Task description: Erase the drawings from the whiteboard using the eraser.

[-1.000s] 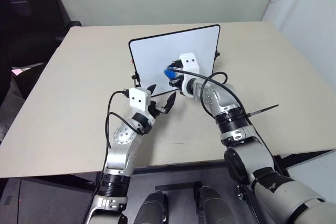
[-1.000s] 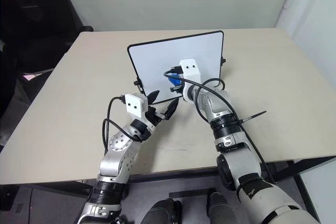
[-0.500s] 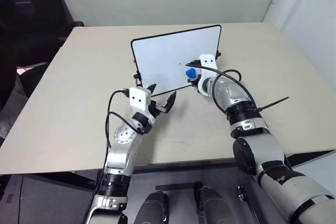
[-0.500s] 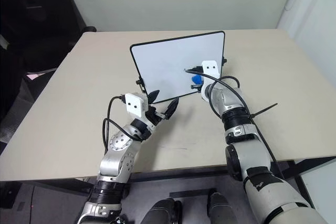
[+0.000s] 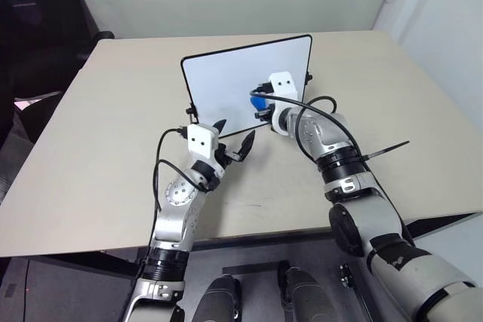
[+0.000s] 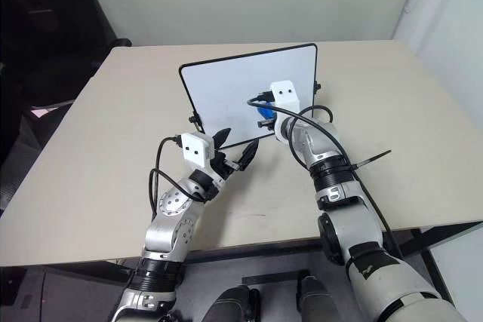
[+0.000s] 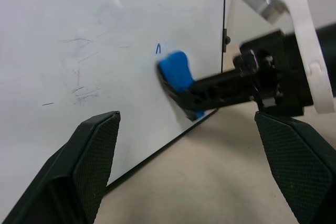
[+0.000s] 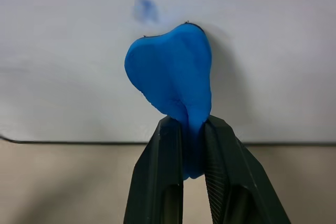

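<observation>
Blurred blue drawings [image 8: 145,8] beside eraser [image 8: 173,80]

Whiteboard [image 5: 226,88] looked smooth, semi-glossy w/ thin black frame. Eraser [image 8: 173,85] looked soft, matt blue, squashed. Left gripper's fingers [image 7: 94,150] were black plastic, fine-textured pads. Table [image 5: 113,148] was matt beige.

Both arms: silver-grey metal segments with rounded joint housings, black bands between sections, darker grey upper arms. White boxy camera housing on each wrist, two small dark dots on its face. Black cables loop from each housing back along the forearm. Black cable tie juts from right forearm. Left gripper [image 5: 232,141]: black fingers, tapered, pads cross-hatched. Right gripper [image 8: 182,174]: slim black ribbed fingers.
</observation>
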